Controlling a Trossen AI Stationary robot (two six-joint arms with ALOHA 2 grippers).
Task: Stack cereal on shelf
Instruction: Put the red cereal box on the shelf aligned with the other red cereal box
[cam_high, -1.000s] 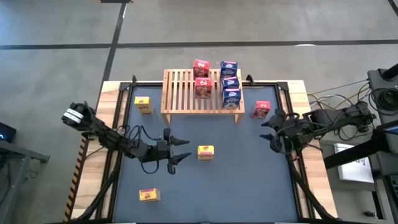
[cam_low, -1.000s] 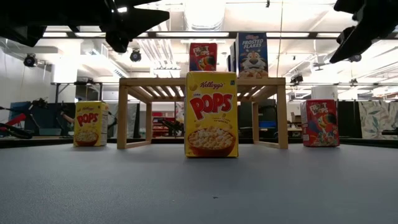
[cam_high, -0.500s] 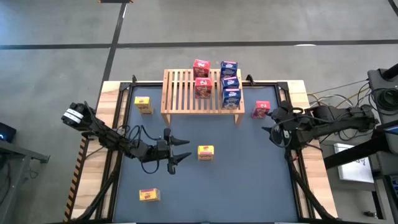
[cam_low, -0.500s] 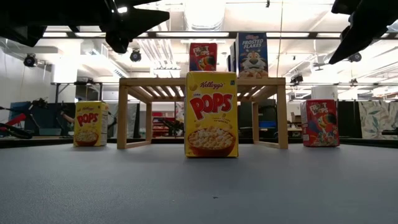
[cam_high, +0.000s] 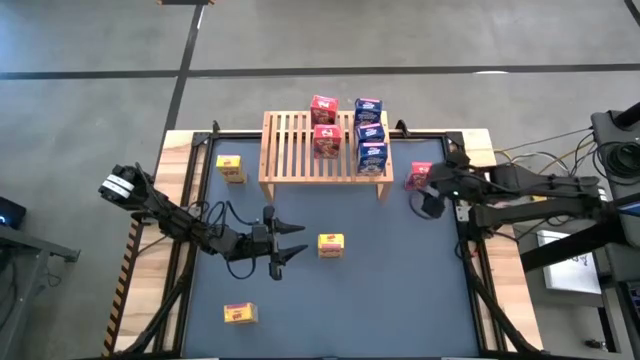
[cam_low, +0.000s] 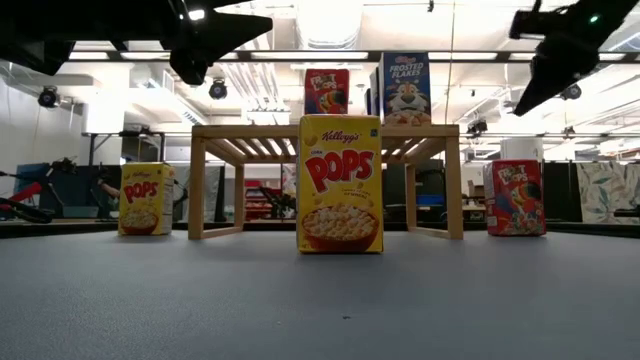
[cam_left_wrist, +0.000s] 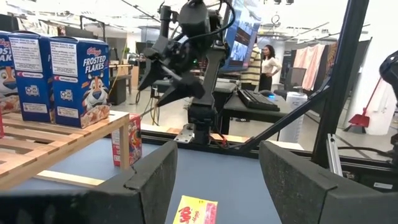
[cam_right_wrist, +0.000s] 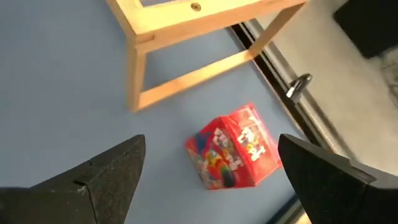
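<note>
The shelf stands at the table's far middle. On its slats stand two red cereal boxes and three blue ones. A red box stands on the table by the shelf's right leg, and my right gripper hovers open above it, tipped down. A yellow box stands mid-table, just right of my open left gripper, which is held level above the table. Another yellow box stands left of the shelf, and a third lies near the front edge.
A dark rail frame runs along the table's sides on a wooden border. The blue mat has free room between the mid-table yellow box and the right rail. Beyond the table, the left wrist view shows desks and a person.
My right gripper has swung from the right rail toward the far edge and the shelf's right leg, tipping further down, and now stands over the red box on the table. The left arm and all boxes have kept still.
</note>
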